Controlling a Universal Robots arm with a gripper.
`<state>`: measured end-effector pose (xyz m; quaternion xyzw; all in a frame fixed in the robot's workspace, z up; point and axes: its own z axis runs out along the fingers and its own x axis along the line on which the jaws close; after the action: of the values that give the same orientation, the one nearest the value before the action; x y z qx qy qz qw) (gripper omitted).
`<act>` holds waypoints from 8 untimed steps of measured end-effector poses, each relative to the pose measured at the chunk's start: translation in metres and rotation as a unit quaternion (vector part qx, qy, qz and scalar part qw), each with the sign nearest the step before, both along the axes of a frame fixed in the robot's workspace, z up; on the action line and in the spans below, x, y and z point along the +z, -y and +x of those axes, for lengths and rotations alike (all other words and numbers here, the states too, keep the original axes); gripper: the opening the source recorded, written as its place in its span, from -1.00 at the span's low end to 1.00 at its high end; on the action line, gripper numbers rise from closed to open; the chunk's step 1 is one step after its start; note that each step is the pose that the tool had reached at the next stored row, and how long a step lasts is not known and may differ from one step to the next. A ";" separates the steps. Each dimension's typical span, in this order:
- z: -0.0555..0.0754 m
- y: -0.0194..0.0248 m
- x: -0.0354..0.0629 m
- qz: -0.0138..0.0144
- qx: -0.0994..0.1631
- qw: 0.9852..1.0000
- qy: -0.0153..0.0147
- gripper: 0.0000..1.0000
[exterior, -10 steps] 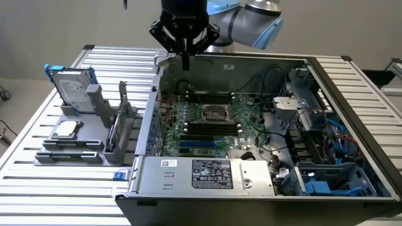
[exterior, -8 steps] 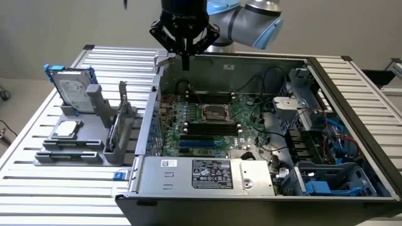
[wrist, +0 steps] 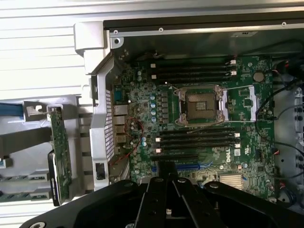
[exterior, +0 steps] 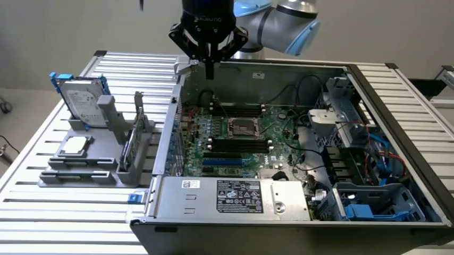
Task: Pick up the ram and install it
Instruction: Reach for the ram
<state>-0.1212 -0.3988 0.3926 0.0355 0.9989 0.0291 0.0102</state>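
From my station, the gripper (exterior: pixel 210 73) hangs above the open grey metal computer case (exterior: pixel 284 71), near its rim. Its fingers are pressed together with nothing between them. The ram, a long thin green circuit-board stick (wrist: pixel 61 149), stands on edge in the grey plastic holder (exterior: pixel 78 178) on the slatted metal tabletop (exterior: pixel 42 212), just beside the case. The long black motherboard slots (exterior: pixel 240 144) look empty. I judge the pick-up not yet made, so both grasping and installing are left.

Exterior oblique; wrist seemingly overhead; shared motherboard (exterior: pixel 278 133) (wrist: pixel 142 118).
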 end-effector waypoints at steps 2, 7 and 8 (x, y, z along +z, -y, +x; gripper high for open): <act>-0.004 0.0001 0.0000 0.000 0.000 1.000 0.000 -0.79; -0.027 0.0000 0.0000 0.000 0.000 1.000 0.000 -0.79; -0.032 0.0000 0.0000 0.000 0.000 1.000 0.000 -0.79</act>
<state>-0.1531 -0.3988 0.3926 0.0354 0.9989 0.0293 0.0102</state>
